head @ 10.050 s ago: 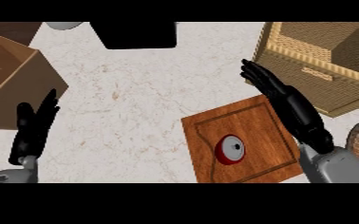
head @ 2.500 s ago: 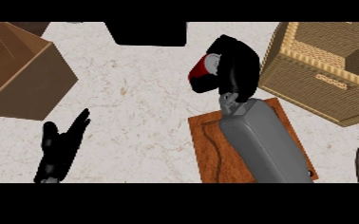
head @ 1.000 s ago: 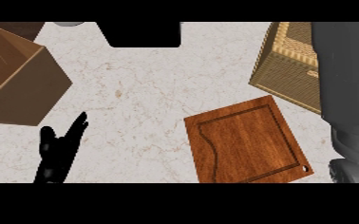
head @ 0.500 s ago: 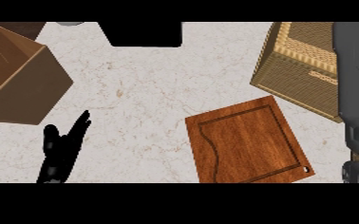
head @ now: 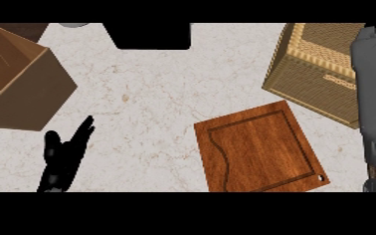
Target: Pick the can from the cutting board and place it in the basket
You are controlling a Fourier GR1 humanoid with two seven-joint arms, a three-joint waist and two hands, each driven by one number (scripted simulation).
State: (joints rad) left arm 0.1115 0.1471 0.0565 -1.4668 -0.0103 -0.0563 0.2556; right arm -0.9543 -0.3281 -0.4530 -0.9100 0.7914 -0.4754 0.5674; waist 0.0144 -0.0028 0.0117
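- Pale marbled tabletop point(head: 161, 94) with faint brown veins fills the view.
- Brown box point(head: 26, 87) at nine o'clock.
- Black rectangular object point(head: 149, 35) at twelve o'clock.

Bare cutting board point(head: 258, 152) beside basket point(head: 316, 74)

Right hand: not seen; only its grey forearm point(head: 363, 74) shows, cut by the view's right edge.
Tan woven wicker basket point(head: 316, 74): far side cropped, interior partly covered by that forearm.
Brown cardboard box point(head: 29, 82): cropped at left.
Can: unseen.
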